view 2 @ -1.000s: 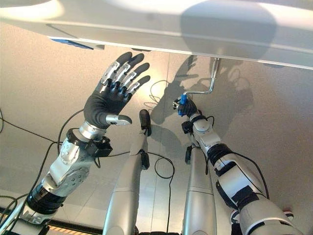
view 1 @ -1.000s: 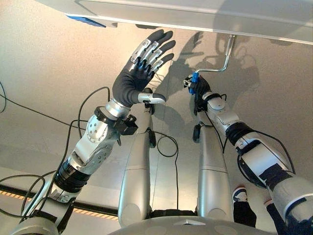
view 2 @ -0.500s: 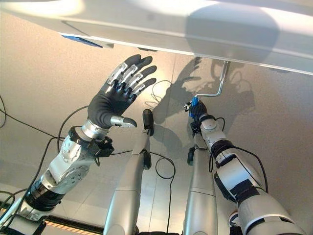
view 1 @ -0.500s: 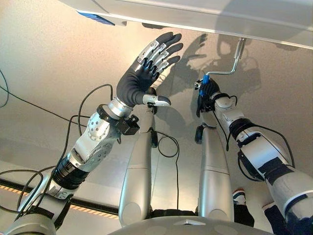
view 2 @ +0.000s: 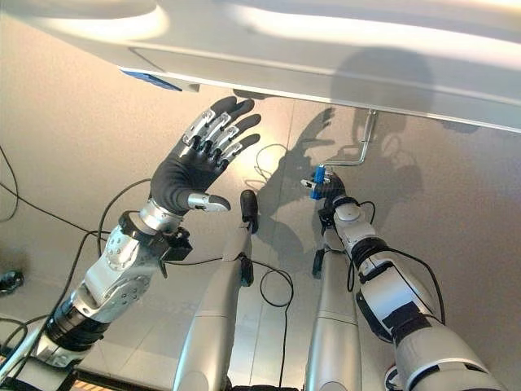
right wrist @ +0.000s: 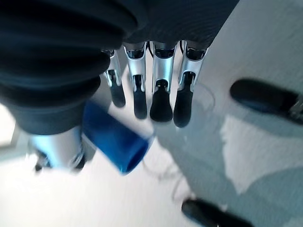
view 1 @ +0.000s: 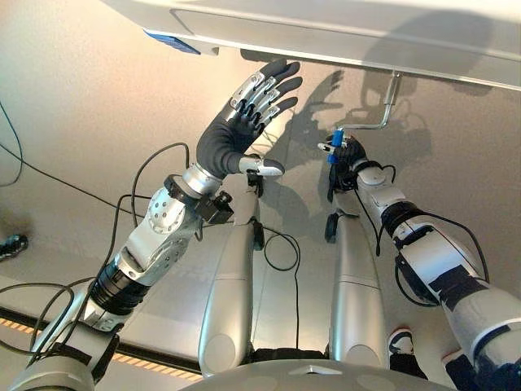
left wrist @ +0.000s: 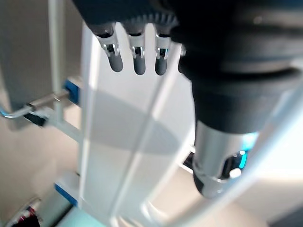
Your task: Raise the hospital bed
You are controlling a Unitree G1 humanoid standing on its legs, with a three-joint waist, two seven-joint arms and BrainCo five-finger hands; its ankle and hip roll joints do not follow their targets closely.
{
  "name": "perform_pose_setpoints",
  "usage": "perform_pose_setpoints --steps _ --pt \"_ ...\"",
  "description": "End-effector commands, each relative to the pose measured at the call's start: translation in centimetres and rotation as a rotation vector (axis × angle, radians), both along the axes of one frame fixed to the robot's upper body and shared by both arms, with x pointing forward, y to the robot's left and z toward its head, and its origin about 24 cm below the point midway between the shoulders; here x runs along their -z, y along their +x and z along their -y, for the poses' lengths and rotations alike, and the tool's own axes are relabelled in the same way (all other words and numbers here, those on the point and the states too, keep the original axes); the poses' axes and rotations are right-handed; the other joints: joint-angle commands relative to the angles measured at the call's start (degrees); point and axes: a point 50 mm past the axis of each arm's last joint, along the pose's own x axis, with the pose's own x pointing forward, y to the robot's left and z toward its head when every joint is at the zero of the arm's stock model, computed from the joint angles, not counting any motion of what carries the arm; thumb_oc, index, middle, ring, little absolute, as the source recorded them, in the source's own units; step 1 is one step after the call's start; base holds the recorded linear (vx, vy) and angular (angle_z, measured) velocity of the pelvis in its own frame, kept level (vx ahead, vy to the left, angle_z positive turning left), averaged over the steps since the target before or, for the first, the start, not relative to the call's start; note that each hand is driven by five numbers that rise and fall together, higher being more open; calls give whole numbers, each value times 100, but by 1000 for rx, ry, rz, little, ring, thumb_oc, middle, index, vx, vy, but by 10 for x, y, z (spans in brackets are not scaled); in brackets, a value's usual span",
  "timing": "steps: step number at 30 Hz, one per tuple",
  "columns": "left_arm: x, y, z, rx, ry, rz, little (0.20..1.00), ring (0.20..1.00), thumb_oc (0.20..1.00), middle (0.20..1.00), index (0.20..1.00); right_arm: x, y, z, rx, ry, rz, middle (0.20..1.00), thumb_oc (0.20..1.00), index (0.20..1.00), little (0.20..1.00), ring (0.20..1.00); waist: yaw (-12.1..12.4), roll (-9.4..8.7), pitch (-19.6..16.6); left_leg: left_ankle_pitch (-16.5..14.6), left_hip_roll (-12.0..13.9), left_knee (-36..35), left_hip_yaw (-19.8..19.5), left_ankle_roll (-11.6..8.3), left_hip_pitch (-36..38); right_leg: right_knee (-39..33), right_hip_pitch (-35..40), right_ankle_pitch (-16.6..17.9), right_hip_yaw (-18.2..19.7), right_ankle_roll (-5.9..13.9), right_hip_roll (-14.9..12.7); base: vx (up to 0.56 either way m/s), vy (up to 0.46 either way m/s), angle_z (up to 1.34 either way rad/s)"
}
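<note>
Beneath the pale end board of the hospital bed point(view 1: 342, 32), which spans the upper edge of both eye views, a bent metal crank point(view 1: 376, 124) hangs down from the bed frame and turns sideways to end in a blue handle point(view 1: 334, 147). The right hand point(view 1: 345, 156) is at that handle: in the eye views its dark-covered palm lies against the blue grip, and in the right wrist view the blue handle point(right wrist: 116, 142) sits between the thumb side of the ribbed cover and the row of silver, dark-tipped fingers point(right wrist: 160, 101), which reach past it. The fingers appear only lightly bent, and whether they fully close round the grip cannot be told with certainty; the thumb and palm do appear to pinch it. The left hand point(view 1: 236, 134) is raised well apart from the crank, to its left, with its fingers straight and fanned out and the thumb held out to the side; it holds nothing and touches nothing visible. In the left wrist view the left hand's fingers point(left wrist: 137, 56) point toward the white bed panel point(left wrist: 123, 142), with a thin metal rod and blue fittings seen at one side. The floor point(view 1: 73, 122) below is light beige.
</note>
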Motion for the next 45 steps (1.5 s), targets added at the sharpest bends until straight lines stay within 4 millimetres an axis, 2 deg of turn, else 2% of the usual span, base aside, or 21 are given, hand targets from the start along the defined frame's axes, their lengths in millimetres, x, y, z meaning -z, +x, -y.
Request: perform_pose_setpoints --steps 1,3,4,6,9,13,14,17,22,24,29,31,32,37,40,45 --pt "27 8 -3 -118 52 -48 1000 1000 1000 1000 1000 19 -21 46 126 -60 -73 1000 1000 1000 1000 1000 -161 143 -97 -830 -28 636 136 -33 287 -863 521 462 -252 287 202 -28 -11 -6" --pt "60 18 -12 -232 193 -125 1000 1000 1000 1000 1000 29 -29 51 151 -52 -96 1000 1000 1000 1000 1000 -169 148 -97 -811 -20 583 108 -43 498 -894 754 445 -276 286 192 0 0 0" --pt "71 20 -14 -248 221 -159 1000 1000 1000 1000 1000 34 -33 54 163 -48 -107 1000 1000 1000 1000 1000 -177 158 -97 -808 -18 561 99 -37 599 -886 832 436 -278 287 190 0 0 0" --pt "108 25 -22 -332 270 -303 1000 1000 1000 1000 1000 44 -42 58 183 -41 -130 1000 1000 1000 1000 1000 -194 164 -97 -789 -35 506 88 -36 839 -906 1097 419 -305 283 185 0 0 0" --pt "155 24 -33 -433 384 -450 1000 1000 1000 1000 1000 60 -54 61 205 -40 -165 1000 1000 1000 1000 1000 -230 153 -97 -775 -38 386 57 -42 1219 -962 1465 399 -349 297 170 8 -4 -2" --pt "209 11 -52 -544 530 -645 1000 1000 1000 1000 1000 85 -77 67 244 -30 -227 1000 1000 1000 1000 1000 -277 80 -97 -779 -47 217 -1 -49 1812 -1089 2066 359 -410 300 190 9 -15 2" --pt "209 11 -52 -545 529 -644 1000 1000 1000 1000 1000 84 -77 67 244 -29 -226 1000 1000 1000 1000 1000 -278 80 -97 -759 -48 207 -2 -49 1800 -1105 2057 382 -411 299 190 24 -31 3" --pt "248 -11 -69 -607 617 -833 1000 1000 1000 1000 1000 110 -102 68 257 -17 -305 1000 1000 1000 1000 1000 -315 -25 -97 -836 -31 189 -53 -70 2360 -1111 2646 286 -502 299 191 56 -56 9" --pt "271 -37 -86 -641 673 -952 1000 1000 1000 1000 1000 144 -143 66 232 -36 -434 1000 1000 1000 1000 1000 -300 -201 -577 -873 7 24 -137 -89 2888 -1304 3288 212 -608 292 240 97 -65 17" --pt "281 -49 -91 -639 700 -1001 1000 1000 1000 1000 1000 160 -165 67 227 -50 -515 1000 1000 1000 1000 1000 -279 -256 -848 -856 35 -122 -165 -104 3150 -1452 3590 188 -688 309 247 122 -65 13" --pt "293 -71 -102 -665 706 -1077 1000 1000 1000 1000 1000 184 -207 60 191 -33 -627 1000 1000 1000 1000 1000 -260 -382 -1473 -853 122 -405 -171 -132 3777 -1796 4279 167 -814 328 294 84 -29 8" --pt "296 -77 -104 -671 711 -1097 1000 1000 1000 1000 1000 187 -212 57 183 -18 -629 1000 1000 1000 1000 1000 -267 -413 -1583 -858 148 -466 -160 -133 3915 -1875 4435 168 -823 337 306 60 -6 2" --pt "302 -88 -108 -681 726 -1141 1000 1000 1000 1000 1000 193 -225 55 180 -9 -663 1000 1000 1000 1000 1000 -278 -458 -1812 -873 174 -609 -127 -132 4175 -2028 4670 175 -817 350 316 78 2 -4" --pt "316 -115 -111 -686 758 -1236 1000 1000 1000 1000 1000 203 -247 45 145 16 -711 1000 1000 1000 1000 1000 -290 -524 -2245 -899 177 -964 -14 -107 4704 -2396 5149 236 -759 376 358 66 10 -4" --pt "322 -126 -111 -681 763 -1285 1000 1000 1000 1000 1000 212 -264 39 163 53 -770 1000 1000 1000 1000 1000 -252 -539 -2427 -882 180 -1125 11 -108 4900 -2581 5365 277 -783 378 362 43 2 -9" --pt "327 -136 -110 -667 781 -1325 1000 1000 1000 1000 1000 219 -282 36 184 81 -827 1000 1000 1000 1000 1000 -204 -544 -2548 -882 176 -1204 9 -105 5077 -2683 5590 284 -866 365 353 23 5 -1"
